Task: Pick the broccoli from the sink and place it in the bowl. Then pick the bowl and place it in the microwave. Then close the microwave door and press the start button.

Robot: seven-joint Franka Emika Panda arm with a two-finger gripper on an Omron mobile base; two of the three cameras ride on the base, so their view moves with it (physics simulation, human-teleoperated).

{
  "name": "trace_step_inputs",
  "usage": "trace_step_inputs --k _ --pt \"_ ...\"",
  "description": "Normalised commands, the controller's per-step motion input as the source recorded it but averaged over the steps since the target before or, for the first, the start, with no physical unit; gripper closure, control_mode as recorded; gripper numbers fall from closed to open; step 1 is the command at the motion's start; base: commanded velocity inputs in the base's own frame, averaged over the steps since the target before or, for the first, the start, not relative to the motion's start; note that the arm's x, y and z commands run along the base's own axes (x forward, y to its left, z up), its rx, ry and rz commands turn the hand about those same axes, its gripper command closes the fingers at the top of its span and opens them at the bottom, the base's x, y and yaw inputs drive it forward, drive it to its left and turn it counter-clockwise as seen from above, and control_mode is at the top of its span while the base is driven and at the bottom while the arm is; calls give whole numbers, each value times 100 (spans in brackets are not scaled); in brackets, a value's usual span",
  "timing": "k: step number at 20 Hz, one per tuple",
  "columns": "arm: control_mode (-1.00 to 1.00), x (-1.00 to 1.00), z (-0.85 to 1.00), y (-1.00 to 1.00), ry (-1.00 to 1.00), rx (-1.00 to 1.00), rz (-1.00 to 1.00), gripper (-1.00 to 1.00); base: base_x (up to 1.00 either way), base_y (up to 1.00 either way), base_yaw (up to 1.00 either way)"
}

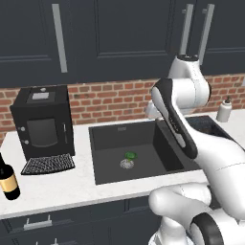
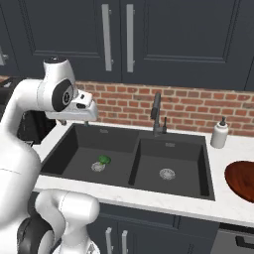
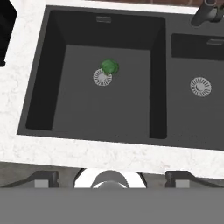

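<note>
Left base view: the small bright green broccoli (image 1: 129,155) is lying beside the round metal drain (image 1: 126,164) in the dark charcoal double-basin sink (image 1: 110,135), whose right basin the white arm (image 1: 178,119) is hiding.

Right base view: the wide reddish-brown bowl (image 2: 241,179) is sitting cropped right of the sink; the two-finger gripper (image 2: 85,111) is hanging above its left basin, finger spread indiscernible.

Hand view: the broccoli is touching the drain's rim.

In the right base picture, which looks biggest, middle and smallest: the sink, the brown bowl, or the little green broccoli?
1. The sink, biggest by far.
2. The bowl, though the picture edge cuts part of it off, so its full size is hidden.
3. The broccoli, smallest, a tiny green lump beside the left basin's drain.
</note>
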Motion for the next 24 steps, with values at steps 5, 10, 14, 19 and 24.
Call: trace_step_inputs --k 5,10,14,19,24 --pt "-100 -100 -19 3 -15 -2 0 -100 0 0 0" --pt "-100 -63 -44 32 -13 -8 1 -100 0 0 0" --pt "-100 1 -31 47 0 -11 11 -100 0 0 0" --pt "-100 24 -24 32 0 -9 13 -100 0 0 0" --pt "-100 49 -12 8 12 -2 13 -100 0 0 0"
